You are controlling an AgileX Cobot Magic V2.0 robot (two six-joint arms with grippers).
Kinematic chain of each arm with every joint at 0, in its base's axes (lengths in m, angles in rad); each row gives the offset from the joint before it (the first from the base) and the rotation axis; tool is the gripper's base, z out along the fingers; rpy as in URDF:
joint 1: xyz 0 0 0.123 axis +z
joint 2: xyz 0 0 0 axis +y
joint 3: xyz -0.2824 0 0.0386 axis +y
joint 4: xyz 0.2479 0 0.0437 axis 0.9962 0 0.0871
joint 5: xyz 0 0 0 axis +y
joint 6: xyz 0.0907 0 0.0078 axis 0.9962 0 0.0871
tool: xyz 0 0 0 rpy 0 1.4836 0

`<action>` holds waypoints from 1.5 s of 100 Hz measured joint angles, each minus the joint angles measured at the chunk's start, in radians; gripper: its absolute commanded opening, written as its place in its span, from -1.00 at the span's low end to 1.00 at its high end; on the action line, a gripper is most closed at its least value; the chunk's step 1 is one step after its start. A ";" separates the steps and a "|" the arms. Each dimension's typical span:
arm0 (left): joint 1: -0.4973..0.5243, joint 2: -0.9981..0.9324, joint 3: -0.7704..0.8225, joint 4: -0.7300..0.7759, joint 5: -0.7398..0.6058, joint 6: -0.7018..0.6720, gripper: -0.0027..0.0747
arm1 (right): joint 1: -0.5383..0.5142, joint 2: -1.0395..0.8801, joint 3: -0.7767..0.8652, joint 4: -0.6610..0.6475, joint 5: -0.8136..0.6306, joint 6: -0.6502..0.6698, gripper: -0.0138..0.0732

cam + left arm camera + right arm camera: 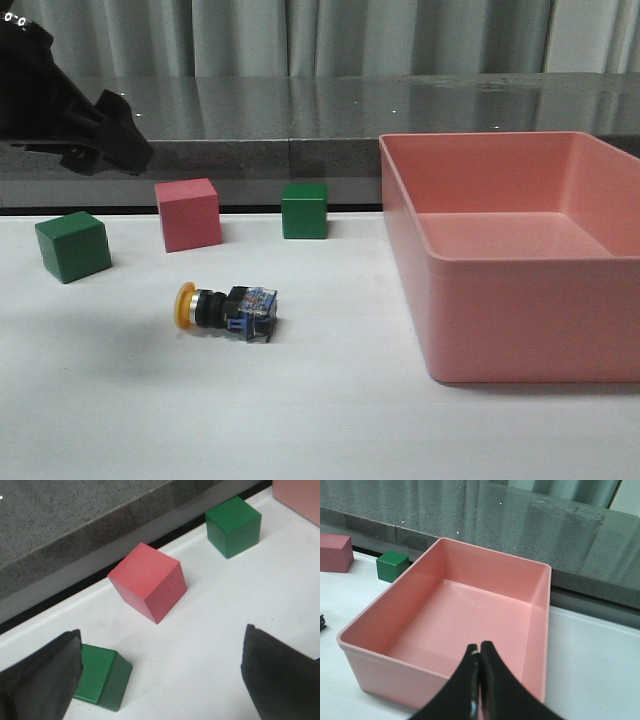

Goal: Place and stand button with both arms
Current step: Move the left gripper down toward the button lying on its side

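Button lies on its side mid-worktop, toward the left edge. Left pincer is spread wide above the back-left cubes; right pincer is pressed together over the bin. I'd bet the round cap won't roll away if it's nudged.

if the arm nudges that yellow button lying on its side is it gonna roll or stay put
The button would probably pivot rather than roll freely: its round yellow cap touches the table, but the square blue base should catch. It looks rigid, so a grip shouldn't deform it. Stood on the base, the wide cap may leave it somewhat top-heavy.
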 measured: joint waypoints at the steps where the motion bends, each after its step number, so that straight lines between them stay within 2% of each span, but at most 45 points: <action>1: 0.000 0.002 0.000 0.000 0.004 0.000 0.67 | 0.000 0.000 0.000 0.000 0.000 0.000 -0.86; 50: 0.002 0.003 -0.036 0.007 0.040 0.000 0.67 | 0.000 0.000 0.000 0.000 0.001 0.000 -0.86; 69: -0.034 0.003 -0.053 0.029 0.058 0.000 0.67 | 0.000 0.000 0.000 0.000 0.001 0.000 -0.86; 81: -0.061 0.003 -0.057 -0.007 0.074 0.071 0.67 | 0.000 0.000 0.000 0.000 0.001 0.000 -0.86; 88: -0.067 0.003 -0.065 -0.098 0.095 0.184 0.67 | 0.000 0.000 0.000 0.000 0.001 0.000 -0.86; 95: -0.069 0.003 -0.079 -0.254 0.133 0.376 0.67 | 0.000 0.000 0.000 0.000 0.001 0.000 -0.86; 101: -0.057 0.003 -0.095 -0.418 0.185 0.612 0.67 | 0.000 0.000 0.000 0.000 0.001 0.000 -0.86; 117: 0.048 0.003 -0.113 -1.047 0.409 1.341 0.67 | 0.000 0.000 0.000 0.000 0.001 0.000 -0.86; 124: 0.104 0.003 -0.113 -1.239 0.520 1.570 0.67 | 0.000 0.000 0.000 0.000 0.001 0.000 -0.86; 133: 0.162 0.003 -0.113 -1.361 0.622 1.733 0.67 | 0.000 0.000 0.000 0.000 0.001 0.000 -0.86; 150: 0.240 0.031 -0.097 -1.540 0.729 1.936 0.67 | 0.000 0.000 0.000 0.000 0.001 0.000 -0.86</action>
